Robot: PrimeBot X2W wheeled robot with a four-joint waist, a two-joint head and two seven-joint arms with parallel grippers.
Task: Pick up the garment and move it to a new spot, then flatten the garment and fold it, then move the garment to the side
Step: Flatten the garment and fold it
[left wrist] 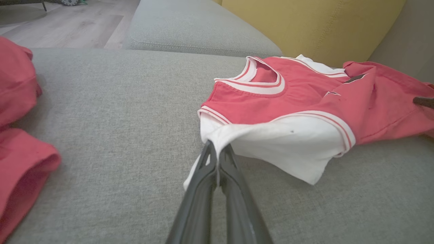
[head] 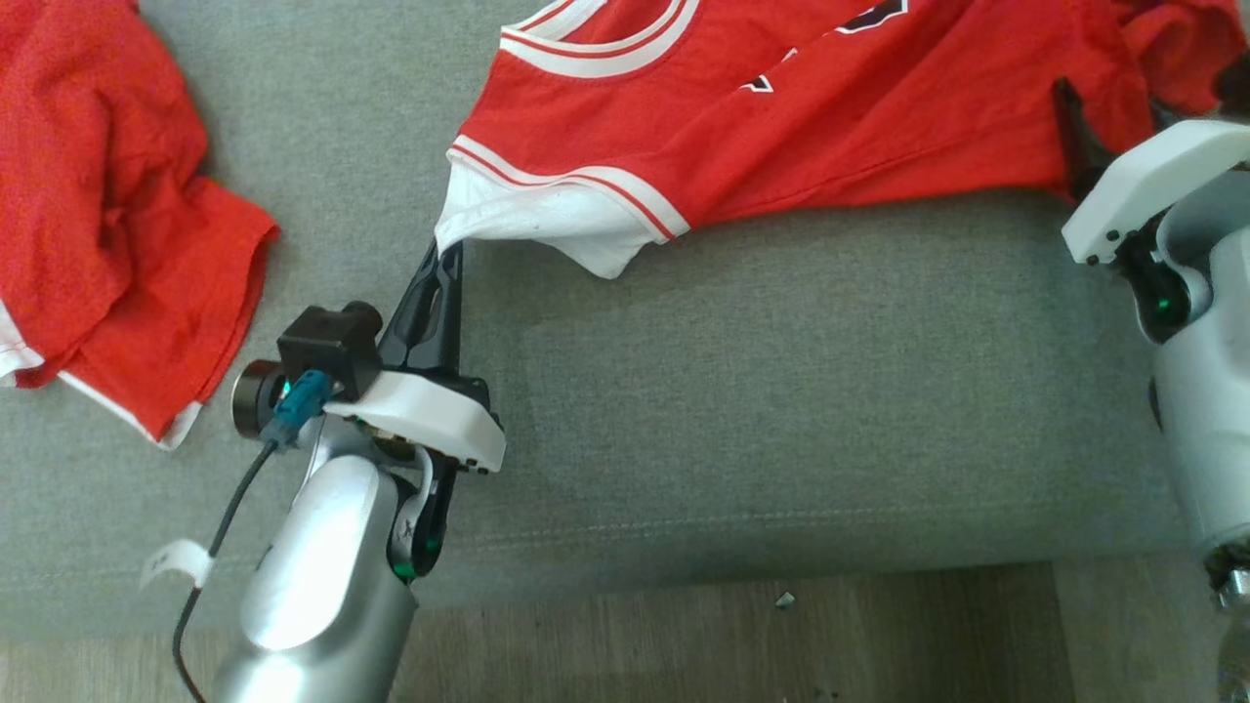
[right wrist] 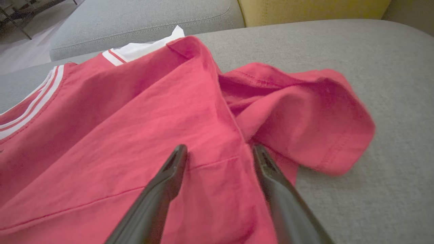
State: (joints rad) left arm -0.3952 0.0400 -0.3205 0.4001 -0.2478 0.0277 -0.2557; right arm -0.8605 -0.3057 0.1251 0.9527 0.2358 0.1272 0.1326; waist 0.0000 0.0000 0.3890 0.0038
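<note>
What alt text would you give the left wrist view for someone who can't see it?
The left gripper, fingers shut, pinches the white sleeve of a red jersey lying on a grey sofa cushion. Another red garment lies at the left edge, and a yellow cushion stands behind.

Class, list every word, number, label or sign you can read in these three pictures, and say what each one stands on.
Nothing reads clearly.
red jersey: dark, white-edged chest print, cut off at the head view's top edge and creased; unreadable.
white tag on the left arm's cable: no writing legible.
left wrist joint: tiny pale mark, perhaps "X"; too small to confirm.
</note>
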